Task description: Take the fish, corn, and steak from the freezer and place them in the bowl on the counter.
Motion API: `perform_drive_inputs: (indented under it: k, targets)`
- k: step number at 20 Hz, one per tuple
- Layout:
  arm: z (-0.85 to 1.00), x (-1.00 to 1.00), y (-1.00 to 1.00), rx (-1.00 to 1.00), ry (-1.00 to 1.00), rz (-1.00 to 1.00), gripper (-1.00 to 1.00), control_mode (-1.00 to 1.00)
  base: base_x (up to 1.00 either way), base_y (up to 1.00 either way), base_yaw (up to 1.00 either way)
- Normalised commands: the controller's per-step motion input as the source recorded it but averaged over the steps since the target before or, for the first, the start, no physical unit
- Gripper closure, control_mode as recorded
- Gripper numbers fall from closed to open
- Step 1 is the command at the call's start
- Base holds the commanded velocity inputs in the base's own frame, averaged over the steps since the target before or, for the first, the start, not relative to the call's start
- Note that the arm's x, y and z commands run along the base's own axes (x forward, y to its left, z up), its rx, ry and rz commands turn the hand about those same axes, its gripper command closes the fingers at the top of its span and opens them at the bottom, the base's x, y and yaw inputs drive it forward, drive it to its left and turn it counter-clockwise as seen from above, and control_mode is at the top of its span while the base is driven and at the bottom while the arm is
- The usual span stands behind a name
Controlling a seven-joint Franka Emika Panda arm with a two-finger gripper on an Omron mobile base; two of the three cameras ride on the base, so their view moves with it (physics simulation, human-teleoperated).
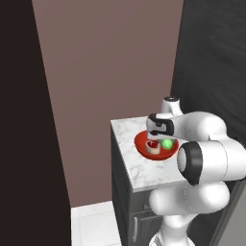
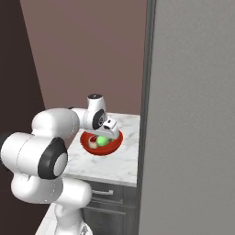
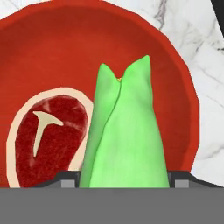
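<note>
We've got the corn (image 3: 124, 131), bright green husk, pinched between the gripper (image 3: 124, 179) jaws right over the red bowl (image 3: 175, 74) on the counter (image 1: 139, 173), steak (image 3: 48, 140) lying beside it inside.

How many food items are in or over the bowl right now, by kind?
Steak: 1, lying in the bowl
Corn: 1, in its green husk, between the gripper fingers over the bowl
Fish: 0
Total: 2
</note>
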Motion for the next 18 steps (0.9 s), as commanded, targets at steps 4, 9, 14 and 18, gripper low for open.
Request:
perform_drive_inputs:
  k: [4,9,14,18]
  targets:
    - [-0.04,0.00,0.09,0.00,-0.05,0.04,-1.00,-1.00,0.00,0.00,0.00]
    - [-0.03,0.00,0.00,0.00,-0.01,0.04,-1.00,-1.00,0.00,0.00,0.00]
    - [-0.02,0.00,0.00,0.00,0.00,0.04,-1.00,-1.00,0.00,0.00,0.00]
    - [0.00,0.00,0.00,0.00,0.00,0.01,-1.00,-1.00,0.00,0.00,0.00]
